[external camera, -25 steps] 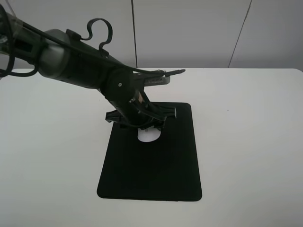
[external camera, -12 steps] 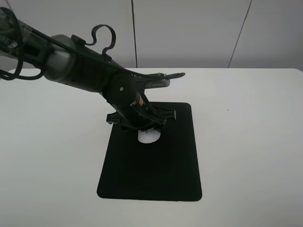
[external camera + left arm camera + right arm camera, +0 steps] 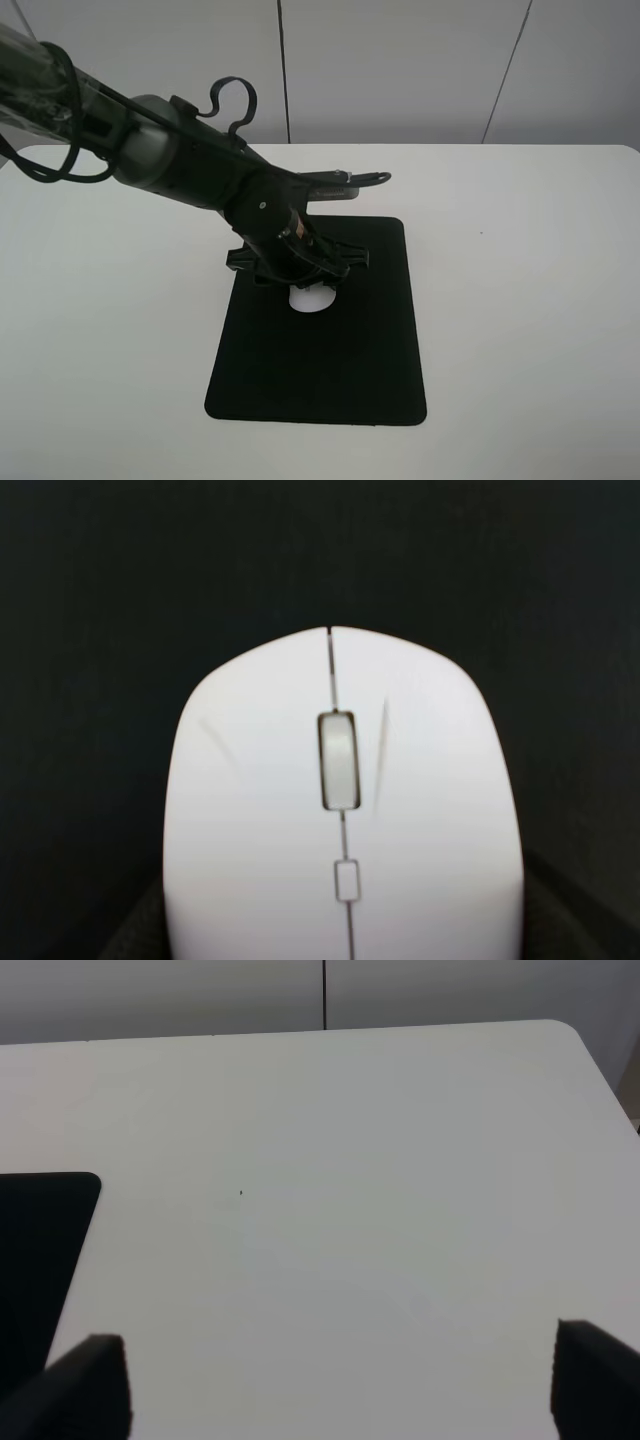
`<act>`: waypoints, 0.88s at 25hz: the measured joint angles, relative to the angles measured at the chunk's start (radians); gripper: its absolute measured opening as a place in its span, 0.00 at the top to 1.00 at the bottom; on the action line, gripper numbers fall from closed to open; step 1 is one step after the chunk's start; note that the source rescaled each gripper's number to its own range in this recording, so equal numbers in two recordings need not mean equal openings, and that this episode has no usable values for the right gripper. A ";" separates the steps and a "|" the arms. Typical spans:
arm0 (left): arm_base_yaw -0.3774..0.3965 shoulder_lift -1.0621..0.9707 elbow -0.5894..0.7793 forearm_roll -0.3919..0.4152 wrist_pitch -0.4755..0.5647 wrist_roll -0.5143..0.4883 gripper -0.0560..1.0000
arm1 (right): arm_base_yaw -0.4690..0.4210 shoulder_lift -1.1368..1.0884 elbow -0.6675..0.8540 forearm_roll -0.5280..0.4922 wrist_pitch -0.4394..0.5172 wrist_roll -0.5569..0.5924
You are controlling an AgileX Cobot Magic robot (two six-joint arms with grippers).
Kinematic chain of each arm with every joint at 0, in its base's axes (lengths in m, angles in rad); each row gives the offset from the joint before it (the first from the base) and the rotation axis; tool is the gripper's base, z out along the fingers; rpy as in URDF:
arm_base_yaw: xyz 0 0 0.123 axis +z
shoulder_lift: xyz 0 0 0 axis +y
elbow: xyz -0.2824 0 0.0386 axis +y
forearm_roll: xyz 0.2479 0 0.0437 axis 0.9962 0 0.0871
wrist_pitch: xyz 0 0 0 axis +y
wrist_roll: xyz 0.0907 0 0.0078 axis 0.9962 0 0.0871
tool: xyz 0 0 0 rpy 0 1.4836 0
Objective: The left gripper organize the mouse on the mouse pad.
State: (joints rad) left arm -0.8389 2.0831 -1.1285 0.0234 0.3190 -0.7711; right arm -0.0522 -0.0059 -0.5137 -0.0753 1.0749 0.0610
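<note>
Left hand (image 3: 298,264) spread — low over mouse (image 3: 312,299) on mouse pad (image 3: 330,370).

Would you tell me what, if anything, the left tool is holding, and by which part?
It cannot be told: the left tool straddles the mouse at its rear sides, but contact is hidden.

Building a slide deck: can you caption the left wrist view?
Close-up of the white mouse against the black mouse pad.

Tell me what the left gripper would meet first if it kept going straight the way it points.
The mouse, centred just ahead of the left gripper on the mouse pad; whether they already touch is unclear.
</note>
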 joint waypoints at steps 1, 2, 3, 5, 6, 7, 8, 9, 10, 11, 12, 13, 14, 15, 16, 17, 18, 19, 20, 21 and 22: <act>0.000 0.001 0.000 0.001 -0.001 -0.001 0.95 | 0.000 0.000 0.000 0.000 0.000 0.000; 0.000 0.001 0.000 0.001 -0.001 -0.004 0.95 | 0.000 0.000 0.000 0.000 0.000 0.000; 0.000 0.001 0.000 0.001 -0.002 -0.004 0.95 | 0.000 0.000 0.000 0.000 0.000 0.000; 0.001 0.001 0.000 0.001 -0.002 -0.005 0.95 | 0.000 0.000 0.000 0.000 0.000 0.000; 0.003 0.001 0.000 0.001 -0.002 -0.011 0.95 | 0.000 0.000 0.000 0.000 0.000 0.000; 0.004 0.001 0.000 0.001 -0.002 -0.017 0.95 | 0.000 0.000 0.000 0.000 0.000 0.000; 0.005 0.002 0.000 0.001 -0.002 -0.023 0.95 | 0.000 0.000 0.000 0.000 0.000 0.000; 0.007 0.002 0.000 0.001 -0.002 -0.027 0.95 | 0.000 0.000 0.000 0.000 0.000 0.000; 0.008 0.002 0.000 0.002 -0.002 -0.030 0.95 | 0.000 0.000 0.000 0.000 0.000 0.000; 0.008 0.002 0.000 0.006 -0.001 -0.031 0.95 | 0.000 0.000 0.000 0.000 0.000 0.000; 0.008 0.002 0.000 0.010 -0.001 -0.031 0.95 | 0.000 0.000 0.000 0.000 0.000 0.000; 0.008 0.002 0.000 0.013 0.000 -0.031 0.95 | 0.000 0.000 0.000 0.000 0.000 0.000; 0.008 0.002 0.000 0.016 0.000 -0.031 0.91 | 0.000 0.000 0.000 0.000 0.000 0.000; 0.008 0.002 0.000 0.022 0.002 -0.031 0.79 | 0.000 0.000 0.000 0.000 0.000 0.000; 0.008 0.002 0.000 0.027 0.002 -0.031 0.59 | 0.000 0.000 0.000 0.000 0.000 0.000; 0.008 0.002 0.000 0.030 0.002 -0.031 0.36 | 0.000 0.000 0.000 0.000 0.000 0.000; 0.008 0.002 0.000 0.034 0.002 -0.031 0.20 | 0.000 0.000 0.000 0.000 0.000 0.000; 0.008 0.002 0.000 0.034 -0.001 -0.031 0.13 | 0.000 0.000 0.000 0.000 0.000 0.000; 0.008 0.002 0.000 0.035 -0.001 -0.031 0.09 | 0.000 0.000 0.000 0.000 0.000 0.000; 0.008 0.002 0.000 0.035 -0.001 -0.031 0.06 | 0.000 0.000 0.000 0.000 0.000 0.000; 0.008 0.001 0.000 0.035 -0.001 -0.031 0.06 | 0.000 0.000 0.000 0.000 0.000 0.000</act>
State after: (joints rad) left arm -0.8311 2.0840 -1.1285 0.0582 0.3184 -0.8018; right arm -0.0522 -0.0059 -0.5137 -0.0753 1.0749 0.0610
